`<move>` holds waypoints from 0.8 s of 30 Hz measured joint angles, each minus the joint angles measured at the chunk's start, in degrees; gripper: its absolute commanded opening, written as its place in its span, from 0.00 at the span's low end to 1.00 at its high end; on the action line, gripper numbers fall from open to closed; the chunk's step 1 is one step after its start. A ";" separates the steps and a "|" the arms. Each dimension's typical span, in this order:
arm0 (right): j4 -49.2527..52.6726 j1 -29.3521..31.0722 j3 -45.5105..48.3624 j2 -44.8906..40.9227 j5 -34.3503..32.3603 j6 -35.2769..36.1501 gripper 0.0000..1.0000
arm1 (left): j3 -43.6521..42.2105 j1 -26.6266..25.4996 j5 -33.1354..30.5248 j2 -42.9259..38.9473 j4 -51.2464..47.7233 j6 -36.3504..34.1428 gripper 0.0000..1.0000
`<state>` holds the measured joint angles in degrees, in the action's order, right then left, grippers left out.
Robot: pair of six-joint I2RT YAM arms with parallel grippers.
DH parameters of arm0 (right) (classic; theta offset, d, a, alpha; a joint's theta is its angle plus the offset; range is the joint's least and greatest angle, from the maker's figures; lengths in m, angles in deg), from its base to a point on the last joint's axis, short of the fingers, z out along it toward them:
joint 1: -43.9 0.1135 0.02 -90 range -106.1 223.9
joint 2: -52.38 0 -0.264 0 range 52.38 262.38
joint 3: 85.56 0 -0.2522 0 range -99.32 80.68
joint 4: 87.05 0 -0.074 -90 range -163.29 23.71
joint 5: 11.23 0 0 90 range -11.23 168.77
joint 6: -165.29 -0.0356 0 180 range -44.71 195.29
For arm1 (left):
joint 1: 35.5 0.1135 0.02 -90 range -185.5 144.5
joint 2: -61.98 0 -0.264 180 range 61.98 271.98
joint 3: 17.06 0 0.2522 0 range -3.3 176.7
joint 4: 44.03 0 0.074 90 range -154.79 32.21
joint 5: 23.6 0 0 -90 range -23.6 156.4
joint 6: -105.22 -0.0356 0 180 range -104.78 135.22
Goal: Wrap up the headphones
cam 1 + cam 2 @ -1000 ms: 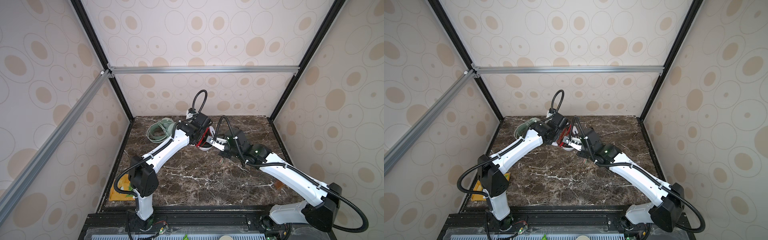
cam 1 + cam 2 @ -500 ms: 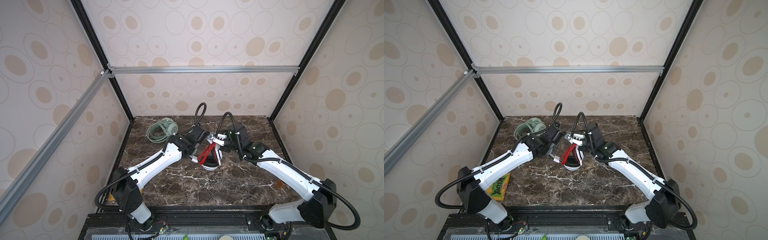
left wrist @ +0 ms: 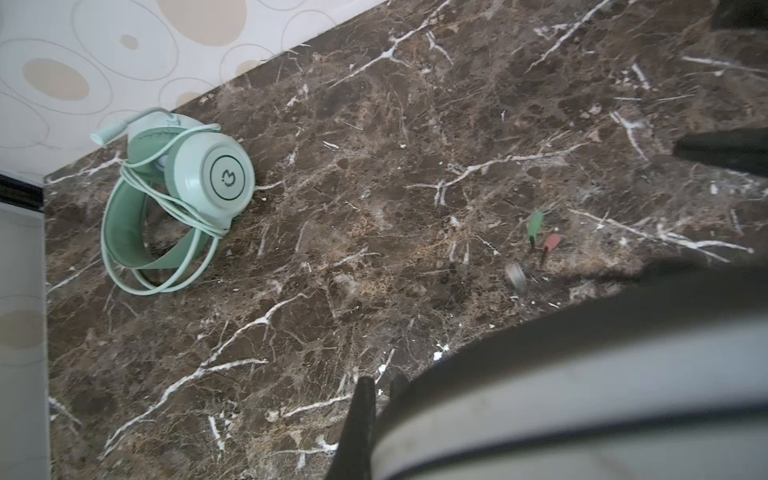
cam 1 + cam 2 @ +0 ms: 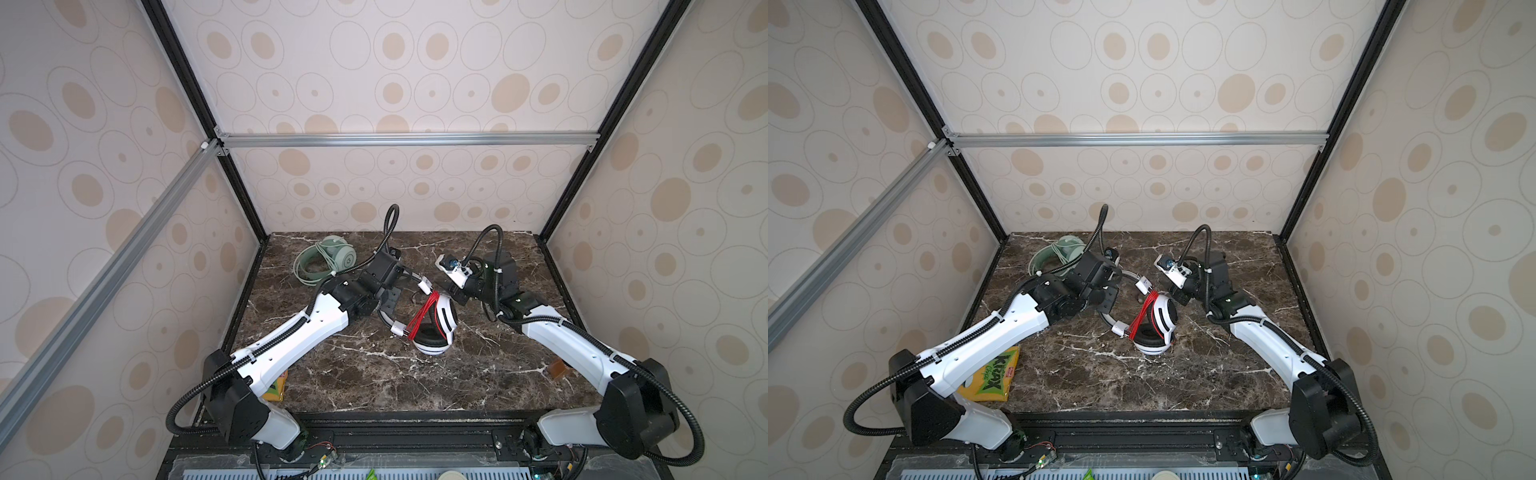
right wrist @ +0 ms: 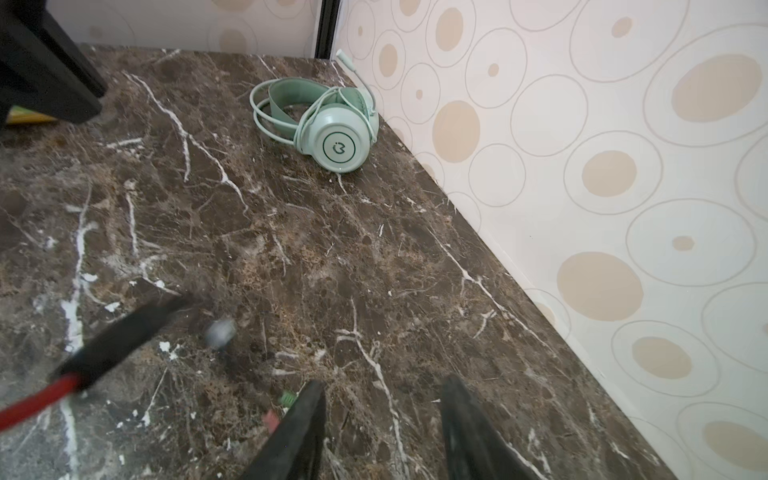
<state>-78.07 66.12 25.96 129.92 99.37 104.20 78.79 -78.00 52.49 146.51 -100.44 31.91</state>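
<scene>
- Left pincer (image 3: 382,381) pinches white-and-black headphones (image 4: 436,328) by grey headband (image 3: 582,395); right pincer (image 5: 382,382) spread, empty.
- Red cord (image 4: 422,316) probably limp (may slip loose); best hold judged: stiff headband, 9 o'clock side.

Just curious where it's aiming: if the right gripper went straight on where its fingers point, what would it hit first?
Probably the bare marble table just ahead of the right gripper; the mint green headphones lie farther roughly that way, though depth is unclear.
</scene>
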 measured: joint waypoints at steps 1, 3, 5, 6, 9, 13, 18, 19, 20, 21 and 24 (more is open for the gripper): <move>-1.77 -0.72 1.14 -0.11 1.75 -1.51 0.48 | 0.35 0.52 0.94 0.00 -0.02 0.04 0.00; -4.63 -1.92 2.99 -0.24 5.09 -3.98 0.48 | 1.27 1.38 2.60 0.00 0.02 0.09 0.00; -7.41 -2.69 4.68 -0.26 8.70 -6.45 0.49 | 2.62 1.90 3.80 0.00 -0.22 0.17 0.00; -8.48 -2.86 5.31 -0.26 10.08 -7.52 0.49 | 3.30 2.01 4.17 0.02 -0.24 0.20 0.00; -11.19 -3.26 6.99 -0.33 13.73 -10.73 0.49 | 5.62 2.29 5.07 0.11 -0.66 0.20 0.00; -13.14 -3.28 9.27 -0.90 16.79 -13.49 0.49 | 8.20 2.40 6.12 0.11 -0.87 0.46 0.00; -13.92 -3.34 12.00 -3.30 17.51 -14.93 0.50 | 10.93 2.58 6.34 0.59 -1.66 0.63 0.00; -14.03 -3.39 12.35 -3.78 17.73 -15.02 0.49 | 11.43 2.60 6.34 0.74 -1.99 0.63 0.00; -14.14 -3.45 12.61 -4.15 17.97 -15.19 0.50 | 11.85 2.64 6.36 0.90 -2.29 0.63 0.00; -14.21 -3.54 12.83 -4.50 18.34 -15.26 0.50 | 12.33 2.67 6.36 1.11 -2.60 0.63 0.00; -14.64 -3.65 13.33 -5.14 19.47 -15.61 0.50 | 13.77 2.67 6.36 1.86 -3.39 0.63 0.00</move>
<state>-92.71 62.47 39.29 124.78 118.85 88.59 92.56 -75.33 58.85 148.37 -103.83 32.55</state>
